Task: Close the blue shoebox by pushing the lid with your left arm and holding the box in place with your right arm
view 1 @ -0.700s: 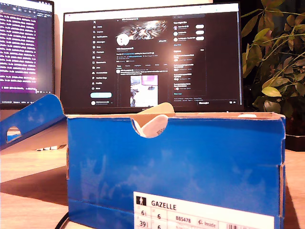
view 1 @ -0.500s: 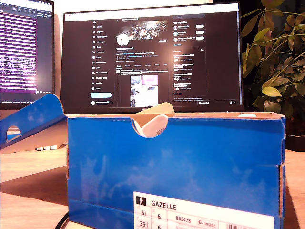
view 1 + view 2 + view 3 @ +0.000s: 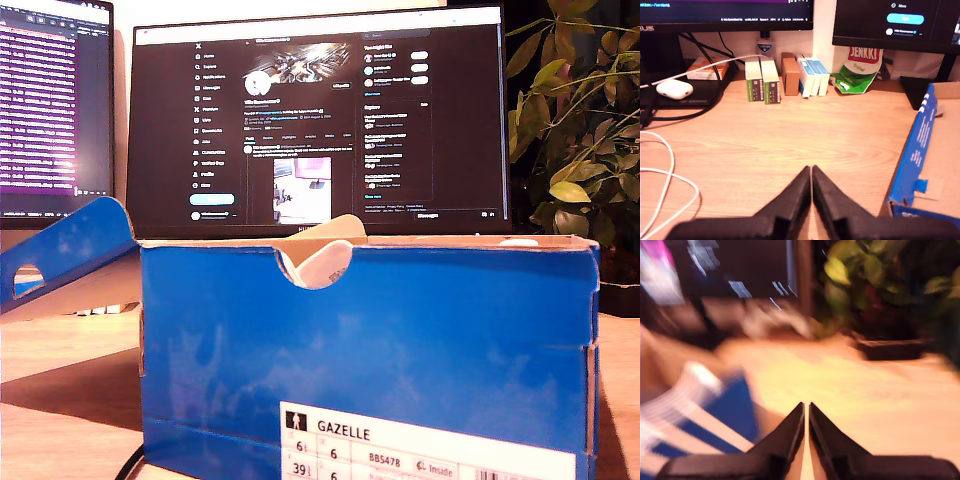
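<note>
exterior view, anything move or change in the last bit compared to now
Only the screens changed: the text on the monitor at the exterior view's left scrolled, and the picture in the feed on the central monitor shifted slightly. The blue shoebox, its open lid and the shoe inside stayed put. No gripper shows in that view, and nothing was grasped or released.

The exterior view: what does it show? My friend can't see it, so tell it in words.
An open blue shoebox with a GAZELLE label fills the front, a white shoe peeking over its notched edge. Its blue lid leans back at the exterior view's left. Behind stand two lit monitors and a leafy plant; no arm shows.
</note>
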{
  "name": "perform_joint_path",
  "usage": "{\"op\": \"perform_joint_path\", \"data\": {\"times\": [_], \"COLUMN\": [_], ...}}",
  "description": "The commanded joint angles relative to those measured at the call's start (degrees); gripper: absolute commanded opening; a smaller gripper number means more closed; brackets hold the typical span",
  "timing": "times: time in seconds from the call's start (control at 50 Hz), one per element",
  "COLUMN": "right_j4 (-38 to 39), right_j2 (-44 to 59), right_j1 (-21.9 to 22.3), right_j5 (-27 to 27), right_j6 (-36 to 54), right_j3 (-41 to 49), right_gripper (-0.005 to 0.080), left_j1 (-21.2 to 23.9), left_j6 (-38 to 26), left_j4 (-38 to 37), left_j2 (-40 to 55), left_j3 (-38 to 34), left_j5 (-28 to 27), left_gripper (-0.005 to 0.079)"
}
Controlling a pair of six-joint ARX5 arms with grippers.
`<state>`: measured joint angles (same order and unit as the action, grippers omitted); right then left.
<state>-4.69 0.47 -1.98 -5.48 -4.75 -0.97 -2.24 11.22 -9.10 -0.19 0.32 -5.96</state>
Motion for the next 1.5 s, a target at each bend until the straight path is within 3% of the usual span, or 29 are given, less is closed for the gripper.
{"op": "perform_joint_path", "data": {"times": [0.0,0.1,0.28,0.56,0.76,0.98,1.28,1.48], "right_j4": [2.4,3.6,2.7,-10.7,-16.5,-17.7,-17.5,-17.4], "right_j2": [-0.4,-0.4,-0.3,6.4,16.4,28.3,40.0,43.4], "right_j1": [-0.3,-0.3,-0.3,-0.3,-0.3,-0.3,-0.4,-2.4], "right_j5": [-2.4,-5.1,-6.6,-9.6,-12.8,-20.6,-27.4,-27.6], "right_j6": [-4.6,-4.5,-5.0,-9.0,-9.2,-9.0,-7.4,-7.4], "right_j3": [-0.9,-3.0,-8.5,-18.3,-21.4,-21.4,-21.4,-21.4], "right_gripper": [0.0028,-0.0012,-0.0013,-0.0013,-0.0013,-0.0012,-0.0013,-0.0013], "left_j1": [0.2,0.2,0.2,0.2,0.1,-0.8,-5.4,-5.9], "left_j6": [2.0,3.8,5.9,5.9,3.0,-1.8,-8.7,-13.9], "left_j4": [1.2,1.1,0.8,0.1,0.0,-1.8,-10.8,-18.5], "left_j2": [-0.4,-0.4,0.0,10.9,26.6,48.8,77.0,91.1], "left_j3": [-1.1,0.7,5.6,15.0,23.5,35.0,53.3,62.4], "left_j5": [-2.9,-6.4,-10.4,-15.4,-16.8,-21.4,-28.6,-29.8], "left_gripper": [-0.0019,-0.0019,-0.0019,-0.0019,-0.0019,-0.0019,-0.0019,-0.0019]}}
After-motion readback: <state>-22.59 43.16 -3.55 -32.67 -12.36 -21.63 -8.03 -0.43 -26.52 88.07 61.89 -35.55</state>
